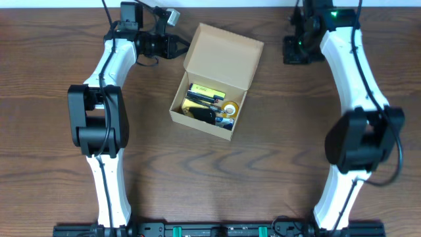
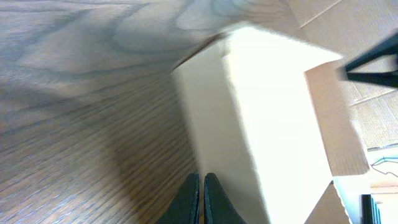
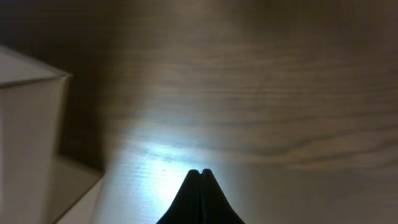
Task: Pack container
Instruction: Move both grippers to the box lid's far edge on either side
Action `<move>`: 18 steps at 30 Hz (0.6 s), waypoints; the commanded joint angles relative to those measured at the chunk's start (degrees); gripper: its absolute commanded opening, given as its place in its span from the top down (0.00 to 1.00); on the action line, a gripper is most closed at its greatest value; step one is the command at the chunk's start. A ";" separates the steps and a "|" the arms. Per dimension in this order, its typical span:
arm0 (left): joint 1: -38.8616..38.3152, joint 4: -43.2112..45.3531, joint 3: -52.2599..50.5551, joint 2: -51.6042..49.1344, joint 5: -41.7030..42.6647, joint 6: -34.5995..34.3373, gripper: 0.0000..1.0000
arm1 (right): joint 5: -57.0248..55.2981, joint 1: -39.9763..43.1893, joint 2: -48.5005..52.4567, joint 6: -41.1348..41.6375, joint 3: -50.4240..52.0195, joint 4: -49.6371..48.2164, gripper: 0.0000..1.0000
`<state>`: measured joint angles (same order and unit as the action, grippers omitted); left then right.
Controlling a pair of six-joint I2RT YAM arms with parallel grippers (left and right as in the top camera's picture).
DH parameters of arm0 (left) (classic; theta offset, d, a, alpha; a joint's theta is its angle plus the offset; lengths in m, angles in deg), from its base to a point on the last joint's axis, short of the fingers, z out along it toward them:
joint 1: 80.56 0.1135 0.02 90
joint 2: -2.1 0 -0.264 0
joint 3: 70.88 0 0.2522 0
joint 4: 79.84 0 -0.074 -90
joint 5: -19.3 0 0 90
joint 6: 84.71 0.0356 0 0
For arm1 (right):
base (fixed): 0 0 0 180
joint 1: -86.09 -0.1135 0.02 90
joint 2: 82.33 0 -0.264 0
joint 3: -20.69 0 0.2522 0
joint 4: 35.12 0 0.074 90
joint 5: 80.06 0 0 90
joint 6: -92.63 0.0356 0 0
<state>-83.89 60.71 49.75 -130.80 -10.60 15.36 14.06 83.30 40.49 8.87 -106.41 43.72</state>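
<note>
The container, a tan cardboard box, sits mid-table with its flap lid standing open toward the back. Inside lie yellow and black stationery items and a small tape roll. My left gripper is shut with nothing in it, and its tips rest at the lid's left edge. In the left wrist view the closed fingertips sit against the pale cardboard wall. My right gripper is shut and empty, well to the right of the box. Its tips hang over bare wood.
The table is dark wood. A pale cardboard corner shows at the left of the right wrist view. Both arm bases stand at the front edge, left and right.
</note>
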 commanded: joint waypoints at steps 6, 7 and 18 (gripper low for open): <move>0.35 0.31 1.64 -0.26 0.13 -0.48 0.94 | 29.33 7.80 8.26 6.12 5.07 -14.75 0.98; 0.35 0.26 1.64 -0.26 -1.27 -0.48 0.94 | 32.59 7.80 9.35 6.84 6.10 -16.79 0.98; 0.35 -0.74 1.62 -0.59 -9.38 -1.16 0.94 | 45.16 -0.76 17.05 14.91 11.15 -34.80 0.99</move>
<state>-83.65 60.60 49.75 -130.80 -18.36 14.48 53.82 84.94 56.69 20.61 -95.28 10.67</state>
